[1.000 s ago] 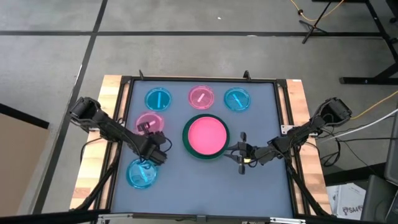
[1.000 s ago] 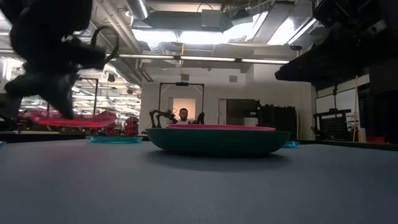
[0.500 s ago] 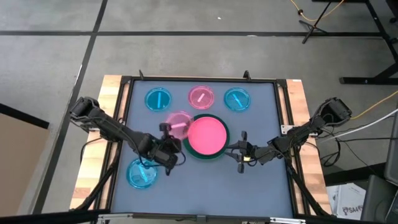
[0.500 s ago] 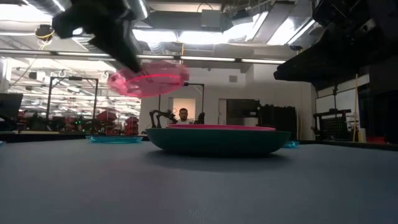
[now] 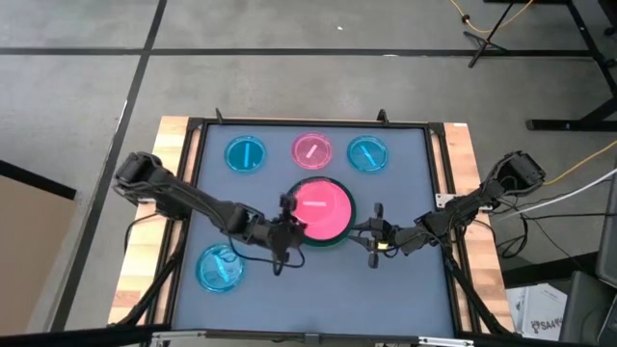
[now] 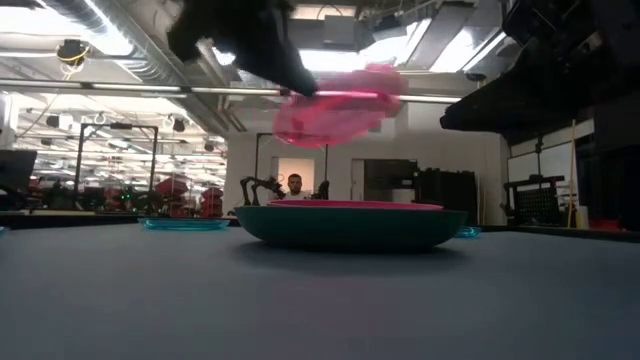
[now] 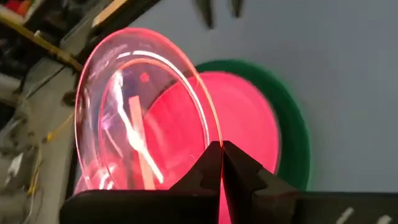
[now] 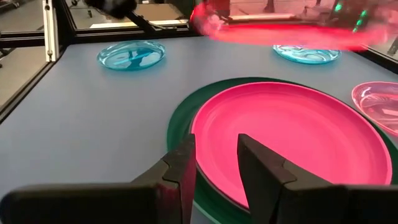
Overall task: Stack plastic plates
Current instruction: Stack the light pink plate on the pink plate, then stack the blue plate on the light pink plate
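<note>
The small pink plate (image 7: 140, 118) is up in the air, pinched at its rim by the left claw (image 5: 286, 227), fingers closed tight on the edge with no gap showing in the left wrist view. Plate is tilted, not flat: the low view has it hanging at an angle above the stack.

The thing the next move turns on: the hot pink plate (image 5: 323, 209), sitting inside the big green plate (image 8: 180, 115), lies below and just ahead of the left claw, so the carried plate already overlaps that stack's near edge. I'd guess it needs a bit more reach forward, levelling out, then lowering before letting go, otherwise it'll land crooked on the rim.

Right claw (image 5: 376, 236) is parked just beside the green plate on the opposite side, well above the table (image 5: 405, 289), fingers a little apart and holding nothing. It's close to the stack too, but it's the left arm doing the work.

Still out on the table: three blue plates (image 5: 220, 269) and another small pink one (image 5: 311, 149), all farther off from either claw.
</note>
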